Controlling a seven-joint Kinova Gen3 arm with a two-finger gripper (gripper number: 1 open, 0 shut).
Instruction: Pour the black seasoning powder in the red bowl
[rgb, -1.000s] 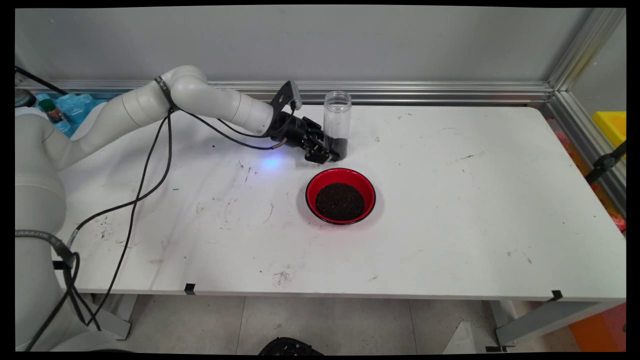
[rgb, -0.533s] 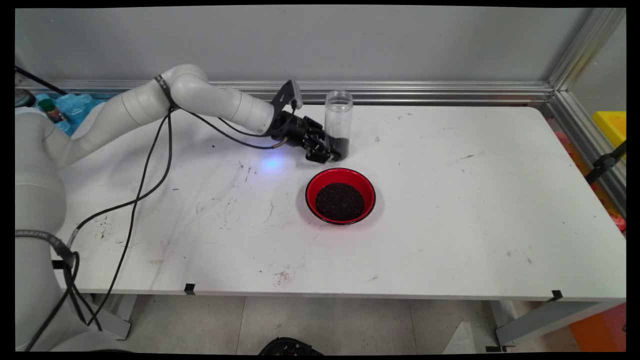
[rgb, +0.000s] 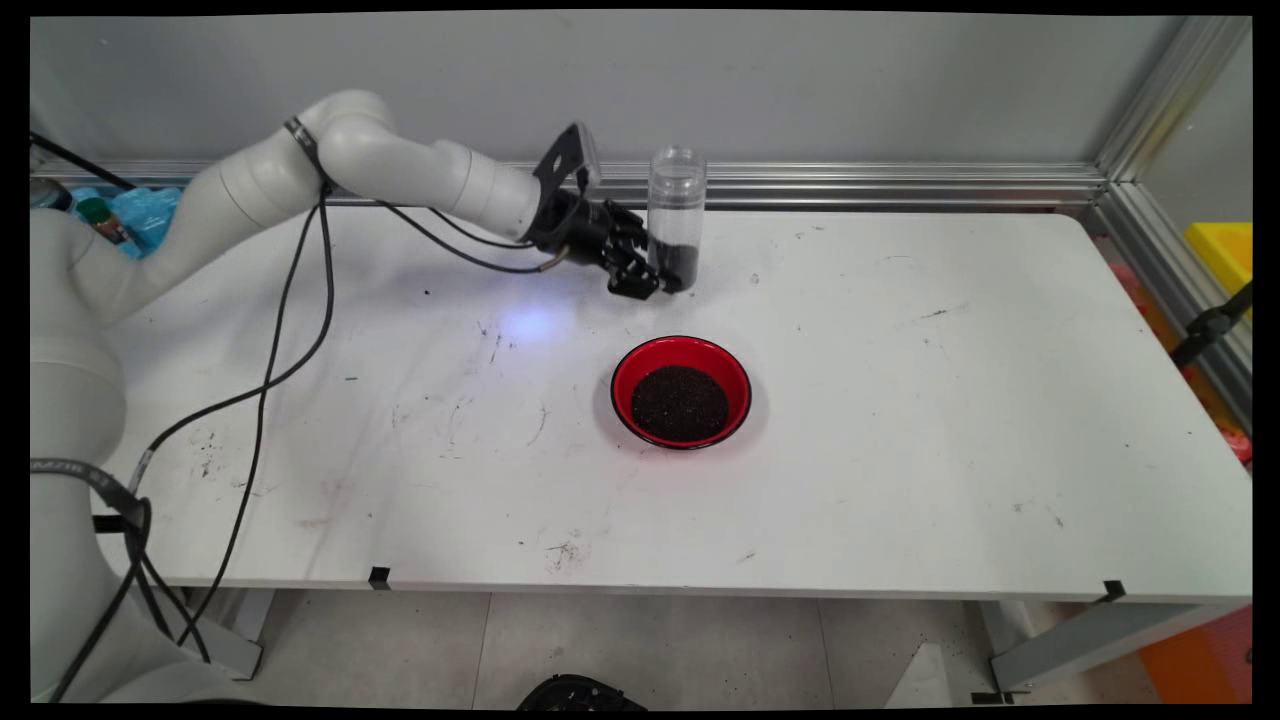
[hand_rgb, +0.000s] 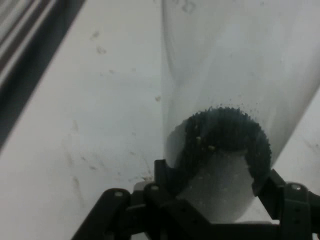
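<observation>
One clear jar (rgb: 675, 218) is being held in the end effector (rgb: 655, 283), which is closed round the jar's lower part, where a dark granular fill is sitting. In the hand view I am seeing the two fingers (hand_rgb: 167, 175) pressing on either side of the jar (hand_rgb: 235, 100) at the level of the dark grains (hand_rgb: 227, 135). The jar is standing upright with an open mouth, near the middle of the counter's far edge, and it looks to be just clear of the counter (rgb: 900, 420); I cannot tell for certain that its base is off the surface.

A red bowl (rgb: 681, 391) carrying more of the same dark grains is sitting toward the counter's middle, apart from the jar on its near side.

Risks, as I am judging them:
- The grip is low on a tall, smooth cylinder, so any quick swing is likely to make it pivot or slip between the fingers.
- The mouth is open, so a tilt away from the bowl would be scattering grains over the counter.
- The black cables (rgb: 290, 330) are hanging low over the counter's left part and could be dragging across it.
</observation>
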